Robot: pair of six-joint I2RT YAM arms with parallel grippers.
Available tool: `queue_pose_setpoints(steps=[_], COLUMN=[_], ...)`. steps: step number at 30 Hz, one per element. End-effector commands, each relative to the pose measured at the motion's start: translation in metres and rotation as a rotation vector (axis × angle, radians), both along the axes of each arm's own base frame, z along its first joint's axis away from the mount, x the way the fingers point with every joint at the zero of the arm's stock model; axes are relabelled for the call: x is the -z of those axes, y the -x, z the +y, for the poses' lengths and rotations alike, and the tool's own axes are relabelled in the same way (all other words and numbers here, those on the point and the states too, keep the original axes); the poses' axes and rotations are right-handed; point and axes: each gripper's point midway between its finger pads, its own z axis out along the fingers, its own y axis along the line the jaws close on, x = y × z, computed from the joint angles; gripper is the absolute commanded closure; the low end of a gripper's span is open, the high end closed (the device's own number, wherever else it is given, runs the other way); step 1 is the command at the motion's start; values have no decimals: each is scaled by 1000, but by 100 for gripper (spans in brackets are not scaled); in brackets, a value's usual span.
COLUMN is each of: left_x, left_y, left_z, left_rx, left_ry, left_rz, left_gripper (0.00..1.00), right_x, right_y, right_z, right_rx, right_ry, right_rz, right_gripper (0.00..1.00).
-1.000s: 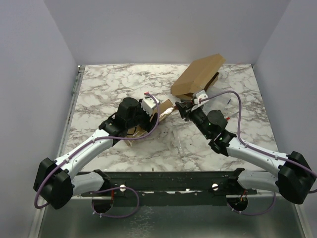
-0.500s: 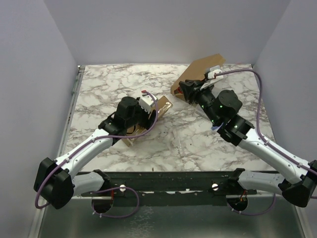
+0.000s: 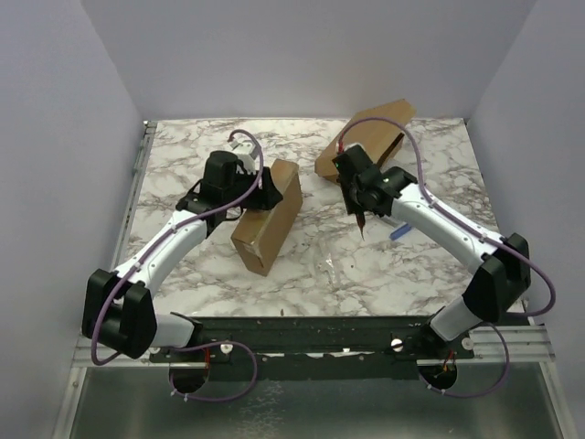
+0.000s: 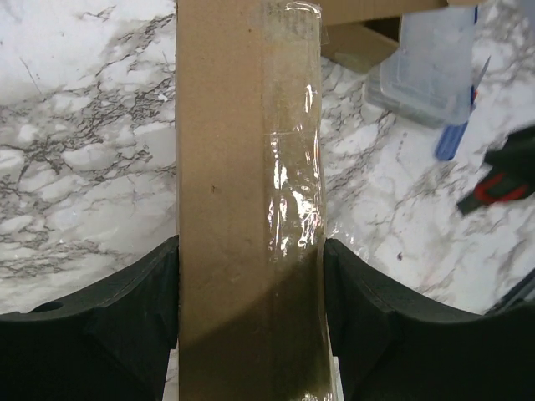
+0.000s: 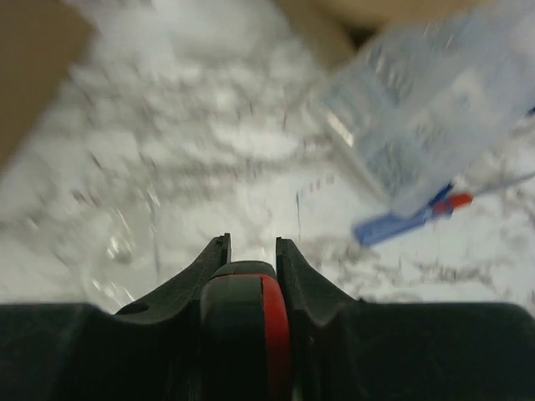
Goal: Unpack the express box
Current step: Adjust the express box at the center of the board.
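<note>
My left gripper (image 3: 259,189) (image 4: 251,251) is pinching the box (image 3: 271,215) (image 4: 242,125) across its width, fingers flat on both long sides. Its near end is cut off in my left wrist view. The box is plain brown cardboard, long and narrow, with glossy, wrinkled clear tape down one face, and it is held up above the marble table (image 3: 183,155) left of centre.

My right gripper (image 3: 358,195) (image 5: 252,246) is clamped on a tool (image 3: 363,225) (image 5: 251,301) with a rounded black and red body. I can't make out its tip. That wrist view is blurred. A clear plastic case (image 4: 430,63) (image 5: 426,109) and a blue piece (image 3: 399,232) (image 4: 451,142) (image 5: 401,224) lie near the carton (image 3: 366,137), whose inside is hidden.
</note>
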Motion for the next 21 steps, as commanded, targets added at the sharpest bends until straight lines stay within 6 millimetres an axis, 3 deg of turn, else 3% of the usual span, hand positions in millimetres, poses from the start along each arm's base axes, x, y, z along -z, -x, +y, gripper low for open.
queue_pose_setpoints(steps=[1,5,9,11,12,14,19,21], left_x=[15,23,18,24,29,40,64,67], left_y=[10,10,7,4,4,3,2,1], left_z=[-5,-3,5,14,18,27,67,87], left_rx=[-52,-81,-108,-149,-166,-201,-324,-374], left_ry=[258,357,485,485,483,458,210,90], left_rz=[288,343,352,359,365,373,327,299], left_gripper=[78,77,75,67,58,42,22,19], right_x=[60,95,131,142,146,152,146,135], right_y=[82,95,85,79,76,71,57,48], right_z=[-31,-41,-37,-35,-33,-31,-28,-26], right_rx=[-25,-26,-25,-19,-23,-27,-37,-37], right_ry=[124,217,259,275,273,275,285,287], right_rz=[420,535,560,558,550,536,482,442], right_gripper=[87,80,72,67,63,52,36,32])
